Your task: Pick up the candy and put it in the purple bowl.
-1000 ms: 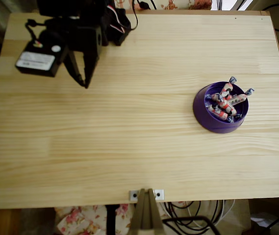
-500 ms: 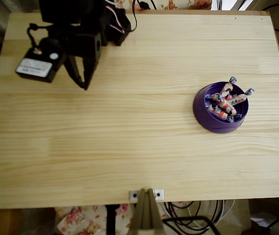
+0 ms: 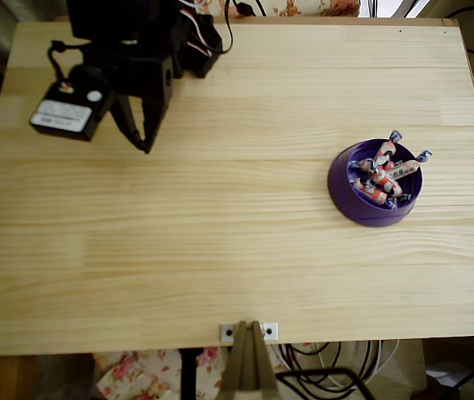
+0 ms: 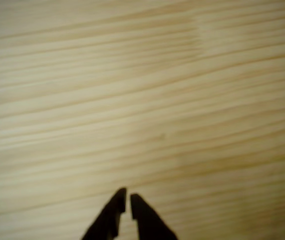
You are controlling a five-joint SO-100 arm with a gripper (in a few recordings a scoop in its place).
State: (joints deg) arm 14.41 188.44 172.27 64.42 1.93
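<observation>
The purple bowl (image 3: 376,184) sits at the right of the table in the overhead view. Several white and orange-pink candies (image 3: 380,173) with blue twisted ends lie piled inside it, two ends poking over the far rim. My black gripper (image 3: 144,143) hangs over the table's far left, well away from the bowl. Its fingers meet at the tips with nothing between them. In the wrist view the two dark fingertips (image 4: 126,198) stand nearly touching over bare wood.
The arm's black base and motors (image 3: 132,37) fill the far-left corner. A black box with a white label (image 3: 62,112) rides beside the gripper. A metal bracket (image 3: 249,332) sits at the near edge. Light wood table (image 3: 220,242) spreads between.
The gripper and its labelled box have barely moved over the last second. The bowl and candies have not moved.
</observation>
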